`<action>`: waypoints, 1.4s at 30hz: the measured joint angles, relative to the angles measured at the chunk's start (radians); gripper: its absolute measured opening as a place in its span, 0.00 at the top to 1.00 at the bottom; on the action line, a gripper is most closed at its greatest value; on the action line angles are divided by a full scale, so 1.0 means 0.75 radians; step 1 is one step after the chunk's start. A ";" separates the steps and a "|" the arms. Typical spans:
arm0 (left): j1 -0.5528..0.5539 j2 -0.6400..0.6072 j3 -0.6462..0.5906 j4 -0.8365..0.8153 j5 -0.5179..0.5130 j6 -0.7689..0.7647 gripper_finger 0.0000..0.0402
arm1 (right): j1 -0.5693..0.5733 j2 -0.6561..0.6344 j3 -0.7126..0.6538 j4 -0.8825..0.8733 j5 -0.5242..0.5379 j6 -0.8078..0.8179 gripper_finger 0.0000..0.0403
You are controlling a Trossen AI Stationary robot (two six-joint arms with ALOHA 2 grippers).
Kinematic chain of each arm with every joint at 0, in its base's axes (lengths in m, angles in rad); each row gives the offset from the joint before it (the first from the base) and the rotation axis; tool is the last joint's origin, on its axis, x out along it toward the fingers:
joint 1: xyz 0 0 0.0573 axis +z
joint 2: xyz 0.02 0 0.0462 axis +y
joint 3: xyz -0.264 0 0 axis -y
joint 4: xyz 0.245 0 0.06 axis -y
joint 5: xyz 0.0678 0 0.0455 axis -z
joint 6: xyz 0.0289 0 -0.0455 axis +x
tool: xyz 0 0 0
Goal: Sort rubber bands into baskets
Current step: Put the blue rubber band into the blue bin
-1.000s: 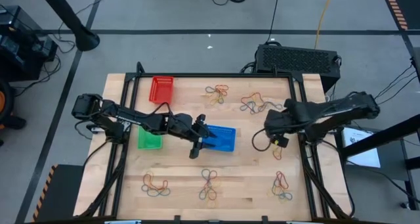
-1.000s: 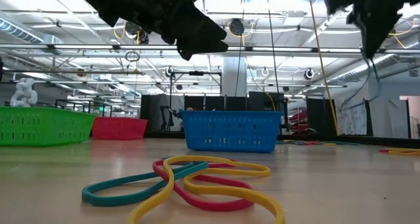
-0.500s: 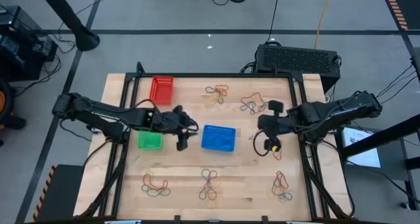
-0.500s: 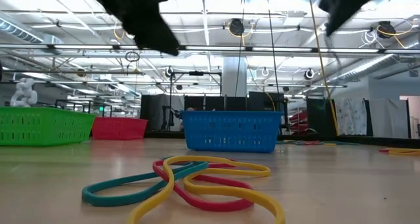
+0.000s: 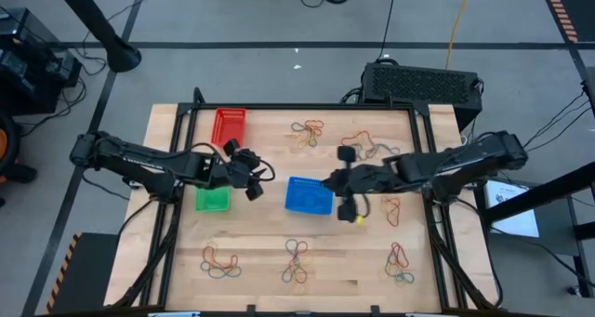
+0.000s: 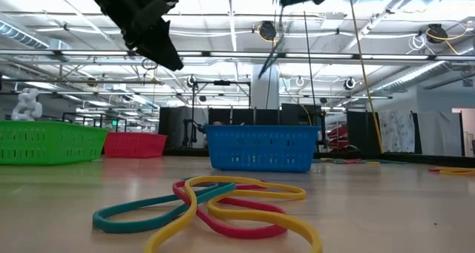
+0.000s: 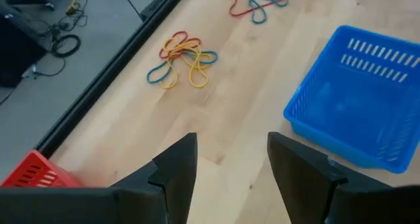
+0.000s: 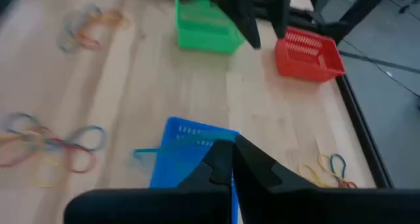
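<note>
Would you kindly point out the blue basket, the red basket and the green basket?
blue basket (image 5: 308, 197), high view, on its floor.
red basket (image 5: 229, 127), high view, on its floor.
green basket (image 6: 46, 143), low view, on its front wall.

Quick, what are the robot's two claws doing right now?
Left gripper: open, empty, above the wooden table.
Right gripper: shut, by the blue perforated plastic basket; whether it pinches anything cannot be told.

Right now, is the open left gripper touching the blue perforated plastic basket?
Apart. In the high view, bare wooden table separates the left gripper from the blue perforated plastic basket; the left wrist view also shows its open fingers short of the basket, over bare wood.
</note>
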 joint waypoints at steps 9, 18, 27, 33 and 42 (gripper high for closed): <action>0.000 0.001 0.000 0.002 0.010 0.007 0.52 | -0.098 0.304 -0.002 0.050 0.073 -0.066 1.00; 0.000 0.001 0.000 0.009 0.016 0.040 0.52 | -0.146 0.437 -0.002 0.058 0.029 0.001 1.00; 0.000 0.001 0.000 0.009 0.016 0.039 0.52 | -0.140 0.502 -0.002 0.030 -0.117 0.071 1.00; 0.000 0.001 0.000 0.009 0.017 0.039 0.52 | -0.141 0.503 -0.002 0.015 -0.255 0.110 0.99; 0.000 0.002 -0.001 0.010 0.017 0.039 0.52 | -0.141 0.486 0.023 -0.067 -0.202 0.044 0.78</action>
